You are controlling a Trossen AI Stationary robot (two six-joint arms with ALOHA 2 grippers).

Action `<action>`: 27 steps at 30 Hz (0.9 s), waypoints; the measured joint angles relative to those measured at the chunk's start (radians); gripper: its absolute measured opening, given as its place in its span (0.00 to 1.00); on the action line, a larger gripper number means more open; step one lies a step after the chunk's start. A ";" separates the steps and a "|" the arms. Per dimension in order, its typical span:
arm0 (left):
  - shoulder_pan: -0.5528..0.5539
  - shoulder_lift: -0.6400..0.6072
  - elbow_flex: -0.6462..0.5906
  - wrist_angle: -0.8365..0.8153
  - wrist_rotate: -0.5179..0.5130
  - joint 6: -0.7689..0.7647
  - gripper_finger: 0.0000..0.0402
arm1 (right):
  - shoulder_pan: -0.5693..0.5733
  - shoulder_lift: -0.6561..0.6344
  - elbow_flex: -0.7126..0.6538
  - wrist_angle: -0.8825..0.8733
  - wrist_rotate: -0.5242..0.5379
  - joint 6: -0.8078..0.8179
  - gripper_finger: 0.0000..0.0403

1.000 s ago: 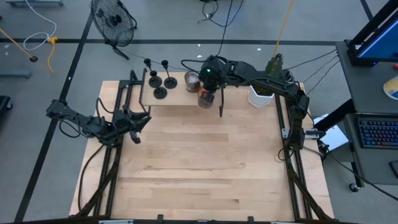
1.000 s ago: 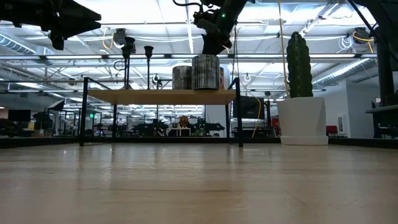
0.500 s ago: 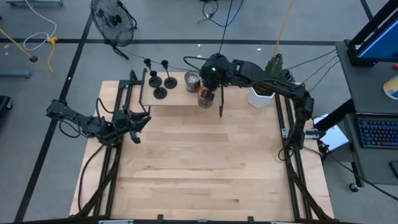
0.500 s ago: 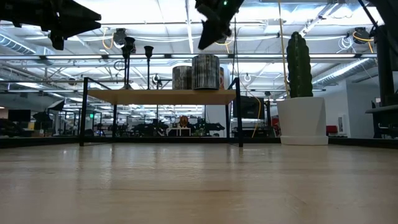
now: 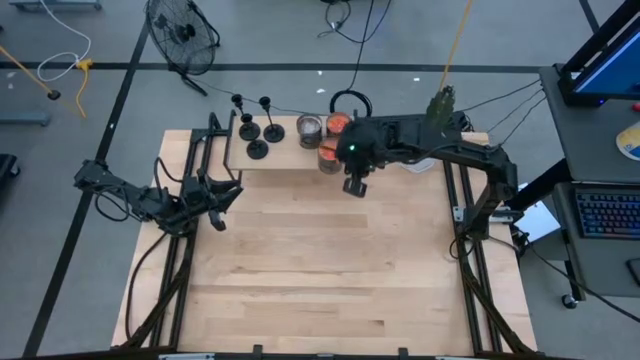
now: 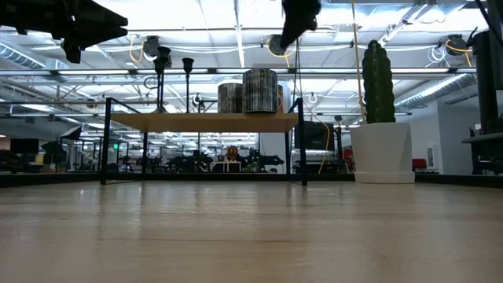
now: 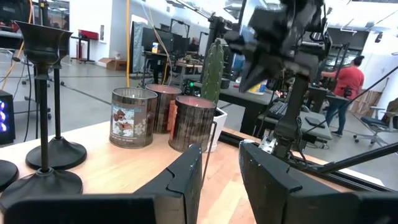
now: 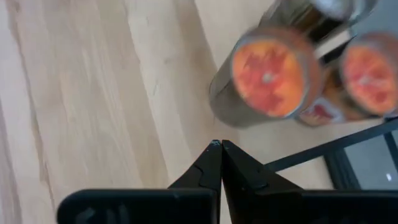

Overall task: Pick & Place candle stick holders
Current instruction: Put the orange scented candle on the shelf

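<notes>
1. The three candle stick holders (image 5: 256, 130) are seen standing upright on a small raised shelf (image 5: 290, 158) at the far edge of the table (image 5: 320, 260), grouped at the shelf's left end.
2. Three candle jars (image 5: 322, 140) are found on the same shelf, to the right of the holders and apart from them.
3. The right gripper (image 5: 354, 186) is held in the air just in front of the shelf, near the jars; its fingers are pressed together and nothing is clasped between them.
4. The left gripper (image 5: 222, 193) is positioned at the table's left side, raised above the surface; its fingers are parted and nothing is held.
5. A white pot with a cactus (image 6: 381, 118) is noted to the right of the shelf.
</notes>
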 joint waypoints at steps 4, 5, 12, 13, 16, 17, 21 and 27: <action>0.000 0.000 0.000 0.000 0.000 0.000 0.28 | 0.005 0.002 -0.089 0.017 0.000 0.005 0.00; 0.000 0.000 0.000 0.000 0.000 -0.001 0.28 | 0.005 0.002 -0.116 0.033 0.000 0.005 0.00; 0.000 0.000 0.000 0.000 0.001 -0.005 0.28 | -0.012 -0.022 -0.283 0.228 0.004 -0.011 0.00; 0.000 0.000 0.000 0.000 0.001 -0.005 0.28 | -0.017 -0.026 -0.301 0.264 0.005 -0.013 0.00; 0.000 0.000 0.000 0.000 0.001 -0.005 0.28 | -0.031 -0.033 -0.343 0.284 0.004 -0.018 0.00; 0.000 0.000 0.000 0.000 0.001 -0.005 0.28 | -0.035 -0.034 -0.348 0.299 0.004 -0.020 0.00; 0.000 0.000 0.000 0.000 0.001 -0.004 0.28 | -0.051 -0.039 -0.357 0.332 0.002 -0.030 0.00; 0.000 0.000 0.000 0.000 0.001 0.001 0.28 | -0.071 -0.038 -0.358 0.406 0.000 -0.071 0.00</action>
